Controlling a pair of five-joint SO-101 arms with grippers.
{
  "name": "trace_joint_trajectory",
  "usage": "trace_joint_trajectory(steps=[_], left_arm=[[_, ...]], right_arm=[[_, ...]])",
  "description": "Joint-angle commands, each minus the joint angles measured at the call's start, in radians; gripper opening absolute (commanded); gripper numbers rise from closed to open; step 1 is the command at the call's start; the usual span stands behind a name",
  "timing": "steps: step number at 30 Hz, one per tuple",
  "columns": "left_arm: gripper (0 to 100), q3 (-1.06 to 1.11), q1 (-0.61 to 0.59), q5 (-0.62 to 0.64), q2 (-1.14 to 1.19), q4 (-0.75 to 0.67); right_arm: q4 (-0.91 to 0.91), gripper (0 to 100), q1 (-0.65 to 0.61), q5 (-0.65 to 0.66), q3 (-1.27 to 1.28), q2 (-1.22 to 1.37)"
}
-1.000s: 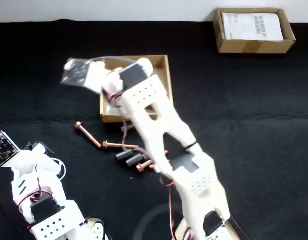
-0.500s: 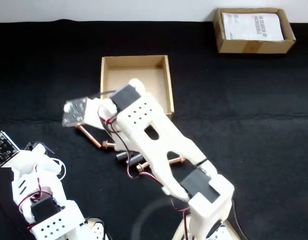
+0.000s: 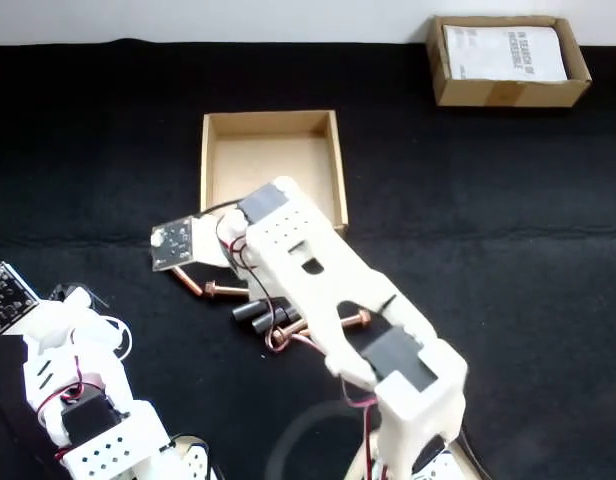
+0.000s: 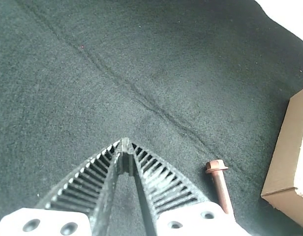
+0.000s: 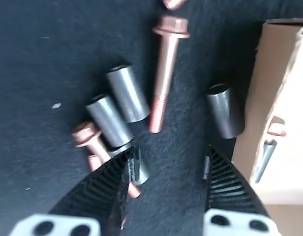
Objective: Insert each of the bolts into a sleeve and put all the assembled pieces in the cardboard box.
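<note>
Holding the right gripper (image 5: 169,157) partly open, gripping nothing, just above a scatter of copper bolts (image 5: 166,73) and dark sleeves (image 5: 127,93) on the black cloth (image 3: 508,300). Placing that scatter, in the high view, at six o'clock from the cardboard box (image 3: 273,120), close to its front wall. Resting the left gripper (image 4: 124,147) pressed together and empty, toward eight o'clock of the table, with one bolt (image 4: 219,184) on the cloth beyond it, near a corner of the box.
</note>
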Motion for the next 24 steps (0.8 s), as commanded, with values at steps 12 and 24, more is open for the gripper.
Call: trace_joint_trajectory(steps=[12, 24], left_arm=[[1, 0.018, -0.010, -0.002, -0.013, 0.000], [1, 0.018, -0.010, -0.002, -0.013, 0.002]], right_arm=[[0.002, 20.0, 0.047, 0.046, -0.406, 0.338], [0.151, 20.0, 0.036, 0.044, -0.843, 0.639]])
